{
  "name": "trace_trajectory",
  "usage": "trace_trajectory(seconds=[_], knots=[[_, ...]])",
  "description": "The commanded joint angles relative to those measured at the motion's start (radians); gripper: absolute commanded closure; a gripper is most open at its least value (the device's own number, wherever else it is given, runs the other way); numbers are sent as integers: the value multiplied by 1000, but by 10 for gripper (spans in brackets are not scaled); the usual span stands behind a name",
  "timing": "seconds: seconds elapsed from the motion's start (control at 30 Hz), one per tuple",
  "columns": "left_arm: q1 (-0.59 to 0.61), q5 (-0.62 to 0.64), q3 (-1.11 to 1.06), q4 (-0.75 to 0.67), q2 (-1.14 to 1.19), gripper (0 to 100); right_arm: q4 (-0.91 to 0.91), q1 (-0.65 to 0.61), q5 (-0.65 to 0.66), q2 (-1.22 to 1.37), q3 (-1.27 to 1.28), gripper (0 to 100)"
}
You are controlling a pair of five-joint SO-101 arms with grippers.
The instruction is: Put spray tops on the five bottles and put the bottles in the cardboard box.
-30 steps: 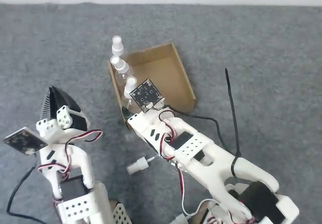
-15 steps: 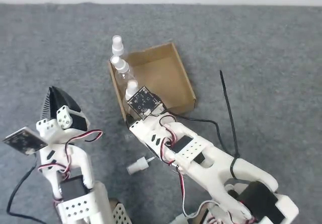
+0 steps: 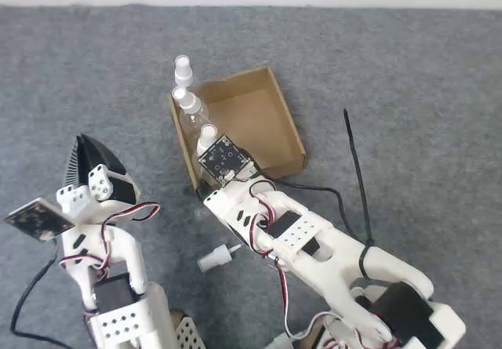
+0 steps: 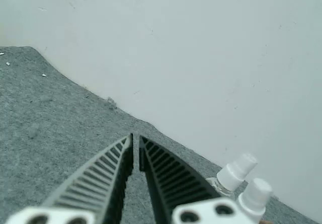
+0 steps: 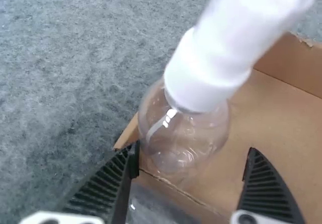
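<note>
Tabletop (image 3: 408, 90) carried the cardboard box (image 3: 255, 121), three capped bottles (image 3: 188, 106) along its left wall. My right end effector (image 5: 191, 158) was spread around the nearest bottle (image 5: 183, 133), my left end effector (image 4: 136, 144) pressed together, empty. One spray top (image 3: 216, 258) lay loose on the tabletop.

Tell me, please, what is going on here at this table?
The right gripper is open around a capped spray bottle standing in a corner of the cardboard box; two more capped bottles stand in a row beyond it. The left gripper is shut and empty, raised off to the side. One loose spray top lies on the grey carpet beside the right arm.
</note>
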State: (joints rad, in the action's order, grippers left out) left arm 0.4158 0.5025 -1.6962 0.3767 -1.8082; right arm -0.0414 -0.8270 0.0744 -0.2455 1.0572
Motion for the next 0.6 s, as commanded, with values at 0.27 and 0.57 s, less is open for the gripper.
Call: trace_trajectory(seconds=[0.27,0.57], knots=[[-2,-9,12,0,-14,988,10,-1,14,-22,-15,724],[-3,-54,12,-2,-14,988,33,8,43,-24,-18,726]])
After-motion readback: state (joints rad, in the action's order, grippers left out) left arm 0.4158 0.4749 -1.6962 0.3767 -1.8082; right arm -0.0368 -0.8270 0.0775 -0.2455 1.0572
